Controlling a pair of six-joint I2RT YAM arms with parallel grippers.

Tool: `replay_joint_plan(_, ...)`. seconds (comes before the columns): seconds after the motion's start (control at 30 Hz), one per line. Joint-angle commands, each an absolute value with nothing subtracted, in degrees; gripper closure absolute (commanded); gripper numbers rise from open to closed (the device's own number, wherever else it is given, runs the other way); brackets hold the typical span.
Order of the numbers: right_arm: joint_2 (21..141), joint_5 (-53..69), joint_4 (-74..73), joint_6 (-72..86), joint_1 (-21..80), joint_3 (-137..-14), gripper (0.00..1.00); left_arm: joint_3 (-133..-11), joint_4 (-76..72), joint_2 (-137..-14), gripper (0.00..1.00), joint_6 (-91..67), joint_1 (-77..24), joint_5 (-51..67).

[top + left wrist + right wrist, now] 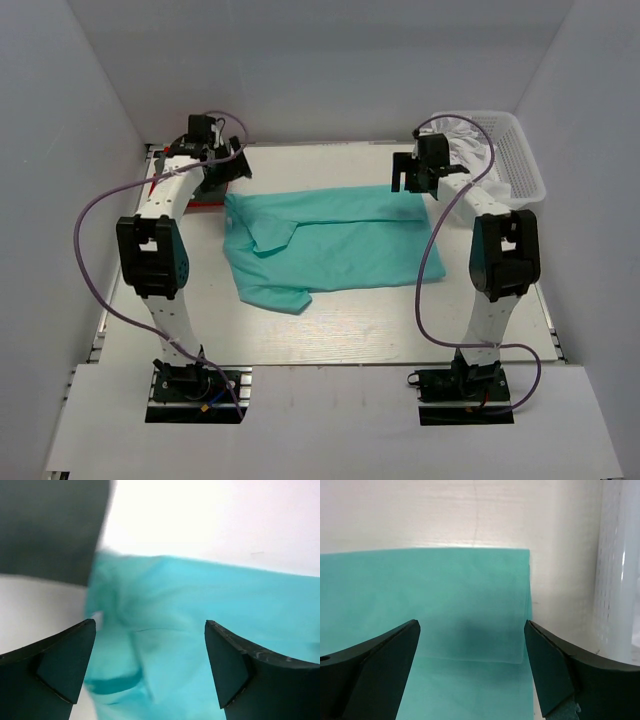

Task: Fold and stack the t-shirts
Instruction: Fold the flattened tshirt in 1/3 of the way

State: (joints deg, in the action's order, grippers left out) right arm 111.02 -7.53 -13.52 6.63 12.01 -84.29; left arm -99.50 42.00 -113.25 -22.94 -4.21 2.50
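A mint-teal t-shirt lies spread across the middle of the table, its far edge folded over and one sleeve folded in at the left. My left gripper hovers open over its far-left corner. In the left wrist view the collar area of the teal shirt shows between the jaws, untouched. A dark grey t-shirt lies just beyond, and a strip of a red t-shirt shows under the left arm. My right gripper stands open above the folded far-right corner of the teal shirt.
A white lattice basket stands at the back right with pale cloth inside; its wall is close to the right of my right gripper. White walls close in the table on three sides. Purple cables loop from both arms.
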Motion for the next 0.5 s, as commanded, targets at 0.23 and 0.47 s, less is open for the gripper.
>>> replay_joint_plan(0.23,112.5,-0.62,-14.76,8.09,13.27,-90.17,0.1,-104.76,34.19,-120.93,0.0,-22.15,-7.12,21.08)
replay_joint_plan(0.47,118.03,2.99,-13.53,10.98,12.39,-90.0,0.1,-96.87,31.03,-122.43,0.0,-21.53,-6.5,22.14)
